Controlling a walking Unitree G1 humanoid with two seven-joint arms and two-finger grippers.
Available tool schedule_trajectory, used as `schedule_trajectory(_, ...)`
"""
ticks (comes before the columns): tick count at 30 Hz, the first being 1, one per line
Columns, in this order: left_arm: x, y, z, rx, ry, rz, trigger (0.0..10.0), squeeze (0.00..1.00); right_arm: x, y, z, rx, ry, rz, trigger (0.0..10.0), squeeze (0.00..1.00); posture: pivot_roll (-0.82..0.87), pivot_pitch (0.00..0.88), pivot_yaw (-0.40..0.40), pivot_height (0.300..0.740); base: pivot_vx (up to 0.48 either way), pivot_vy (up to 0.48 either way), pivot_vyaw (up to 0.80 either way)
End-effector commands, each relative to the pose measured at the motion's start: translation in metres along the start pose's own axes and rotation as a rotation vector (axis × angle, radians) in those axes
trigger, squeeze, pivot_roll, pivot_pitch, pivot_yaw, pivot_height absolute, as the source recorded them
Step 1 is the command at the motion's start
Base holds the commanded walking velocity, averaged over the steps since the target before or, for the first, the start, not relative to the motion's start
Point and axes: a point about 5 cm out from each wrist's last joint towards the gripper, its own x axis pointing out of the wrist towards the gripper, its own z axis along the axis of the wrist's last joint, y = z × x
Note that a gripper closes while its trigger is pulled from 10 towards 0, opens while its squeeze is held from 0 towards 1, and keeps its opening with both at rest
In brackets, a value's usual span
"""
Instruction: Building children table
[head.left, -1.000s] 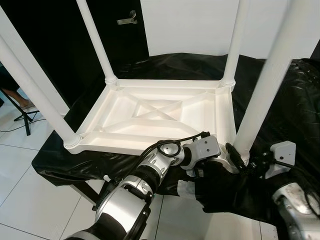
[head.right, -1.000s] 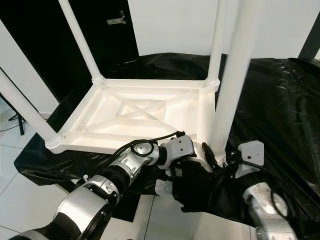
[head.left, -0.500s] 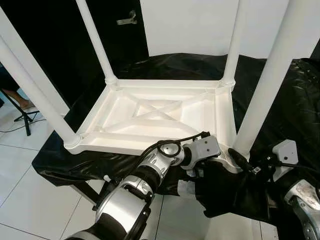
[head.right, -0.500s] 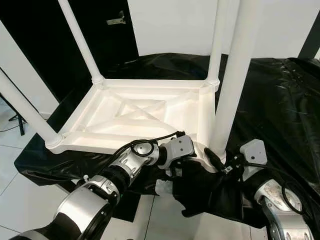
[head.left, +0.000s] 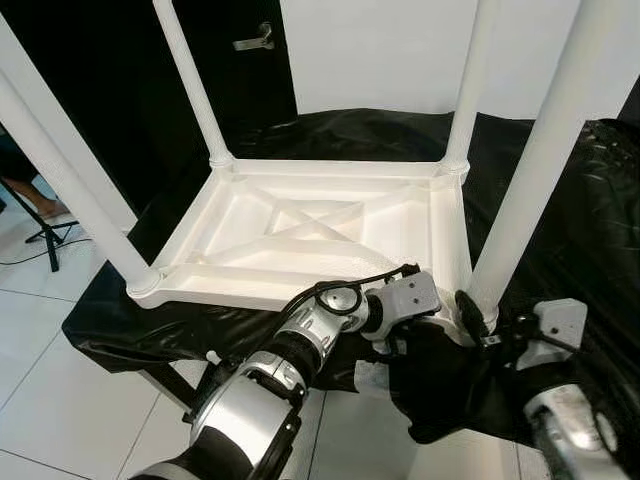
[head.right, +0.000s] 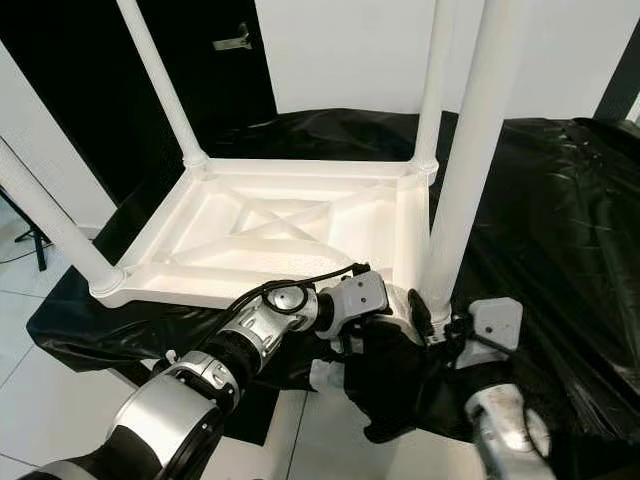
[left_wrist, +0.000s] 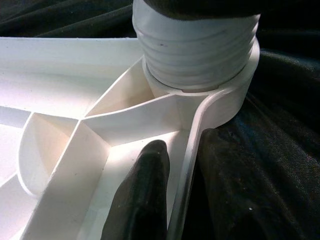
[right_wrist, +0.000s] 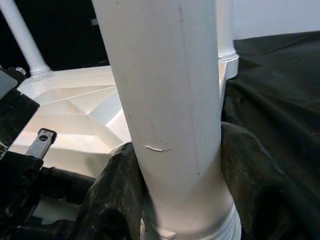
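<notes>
Fingers (right_wrist: 115, 200) astride table leg (right_wrist: 165, 100)

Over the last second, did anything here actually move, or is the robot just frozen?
The right gripper shifted slightly at the near table leg, and now has its jaws around the leg's base. The left gripper stayed clamped on the tabletop's rim beside that corner. The upturned tabletop and its other legs stayed put.

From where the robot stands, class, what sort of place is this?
Probably an indoor room set up as a workspace: a white tiled floor, a dark door with a lever handle, and a black-draped bench holding the upturned white table.
</notes>
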Motion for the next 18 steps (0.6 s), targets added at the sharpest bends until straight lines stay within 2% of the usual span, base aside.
schedule_trajectory(1,0.006,-0.015,-0.043,-0.110,0.178,0.262,10.0,0.00,-0.005,-0.005,-0.011,-0.005,0.065,-0.046,0.0,0.00,0.03,0.000,0.076,0.740,0.000,0.000,0.00)
schedule_trajectory(3,0.005,-0.014,-0.043,-0.109,0.181,0.266,10.0,0.00,-0.008,-0.011,-0.012,-0.037,0.072,-0.143,0.0,0.00,0.04,0.000,0.075,0.740,0.000,0.000,0.00)
schedule_trajectory(8,0.004,-0.013,-0.045,-0.110,0.186,0.269,10.0,0.00,-0.009,-0.011,-0.013,-0.052,0.085,-0.190,0.0,0.00,0.04,0.000,0.074,0.740,0.000,0.000,0.00)
schedule_trajectory(9,0.004,-0.013,-0.045,-0.110,0.186,0.270,10.0,0.00,-0.007,-0.008,-0.014,-0.055,0.092,-0.159,10.0,0.00,0.03,0.000,0.076,0.740,0.000,0.000,0.00)
schedule_trajectory(12,0.004,-0.013,-0.045,-0.111,0.186,0.270,10.0,0.00,-0.006,-0.006,-0.014,-0.061,0.094,-0.134,10.0,0.00,0.03,0.000,0.076,0.740,0.000,0.000,0.00)
schedule_trajectory(13,0.004,-0.013,-0.044,-0.110,0.185,0.270,10.0,0.00,-0.004,-0.005,-0.014,-0.062,0.090,-0.099,10.0,0.54,0.03,0.000,0.075,0.740,0.000,0.000,0.00)
schedule_trajectory(14,0.004,-0.013,-0.044,-0.110,0.185,0.270,10.0,0.00,-0.004,-0.005,-0.014,-0.062,0.090,-0.099,10.0,0.54,0.03,0.000,0.075,0.740,0.000,0.000,0.00)
schedule_trajectory(15,0.005,-0.013,-0.043,-0.110,0.182,0.271,10.0,0.00,-0.001,-0.003,-0.013,-0.054,0.079,-0.059,10.0,1.00,0.02,0.000,0.075,0.740,0.000,0.000,0.00)
schedule_trajectory(17,0.006,-0.012,-0.041,-0.109,0.179,0.271,10.0,0.00,0.005,0.000,-0.010,-0.028,0.065,0.050,10.0,1.00,0.02,0.000,0.075,0.740,0.000,0.000,0.00)
schedule_trajectory(18,0.006,-0.012,-0.041,-0.109,0.179,0.271,10.0,0.00,0.005,0.000,-0.010,-0.028,0.065,0.050,10.0,1.00,0.02,0.000,0.075,0.740,0.000,0.000,0.00)
